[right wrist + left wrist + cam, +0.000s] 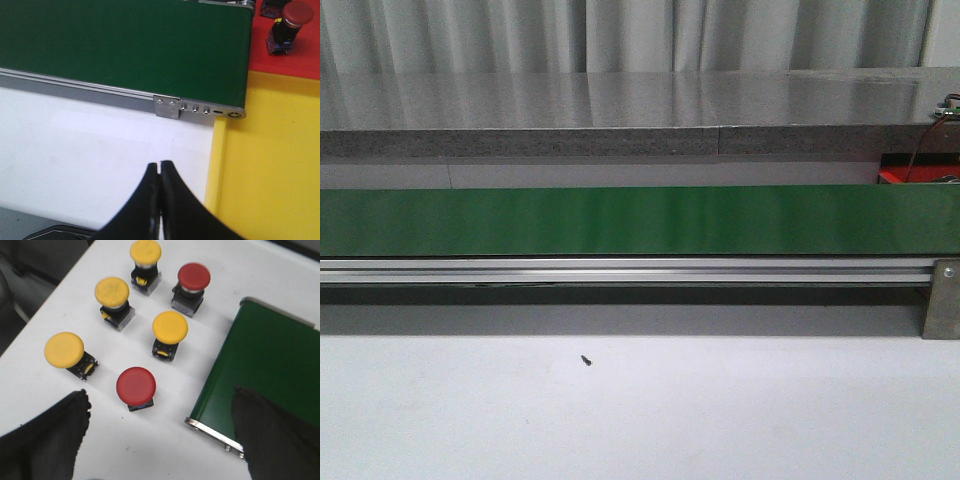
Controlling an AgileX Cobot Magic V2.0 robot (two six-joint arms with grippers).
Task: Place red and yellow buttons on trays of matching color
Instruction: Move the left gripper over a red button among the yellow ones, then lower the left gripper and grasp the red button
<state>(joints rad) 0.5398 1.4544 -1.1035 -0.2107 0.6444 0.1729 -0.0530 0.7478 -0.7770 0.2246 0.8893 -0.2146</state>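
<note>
Green conveyor belt (640, 220) bare across the front view, buttons waiting at one end and trays at the other.

Six push buttons stand on the white table (45, 340) under the left gripper (160, 435), whose fingers are spread wide: four yellow buttons (170, 327) and two red, the nearest red button (136, 385) lying between the fingers (untouched). The belt's end is just beside them. The right gripper (159, 172) has its fingertips pressed together over the table, beside the yellow tray (270, 170); a red button (289, 22) already stands on the red tray (295, 62). A small dark screw (586, 359) lies on the table.
</note>
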